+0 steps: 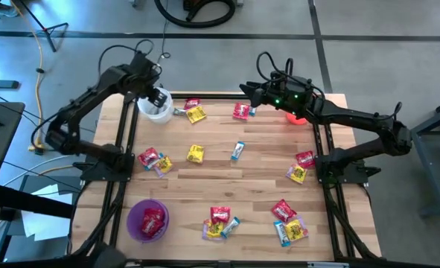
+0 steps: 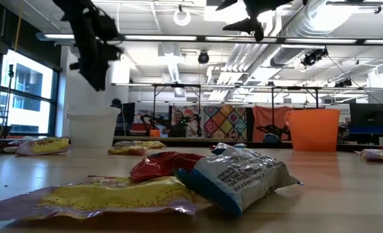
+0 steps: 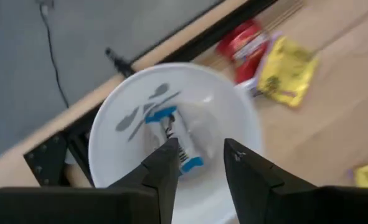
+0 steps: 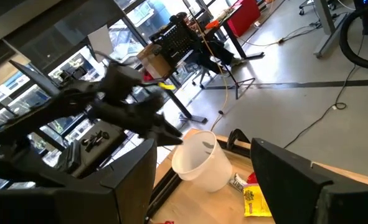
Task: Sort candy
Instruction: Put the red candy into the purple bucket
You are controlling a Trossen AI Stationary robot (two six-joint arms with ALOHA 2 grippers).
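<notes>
The wooden tabletop (image 1: pixel 227 175) carries three buckets and scattered candy (image 1: pixel 196 154). From above, sweets in red, yellow and light-blue wrappers lie in small clusters across the whole surface, most of them along the near edge and the right side. The level view across the tabletop shows only a few of these up close, a yellow, a red and a blue-and-white wrapper lying together at the near edge, but it also shows the white and orange buckets standing upright.

The white bucket (image 1: pixel 155 109) stands at the far left corner. The left wrist view looks down into it and shows a light-blue wrapped sweet (image 3: pixel 171 140) inside, which the overhead view does not reveal. The orange bucket (image 2: pixel 312 129) stands at the far right and is mostly hidden under the right arm from above. The purple bucket (image 1: pixel 147 220) sits at the near left corner and holds red-wrapped sweets.

The left gripper (image 1: pixel 158 97) hangs directly over the white bucket, pointing down, its jaws partly apart and holding nothing. The right gripper (image 1: pixel 251 92) hovers above the far edge near the middle, reaching leftward, its jaws wide and empty. A red sweet and a yellow one lie just right of the white bucket.
</notes>
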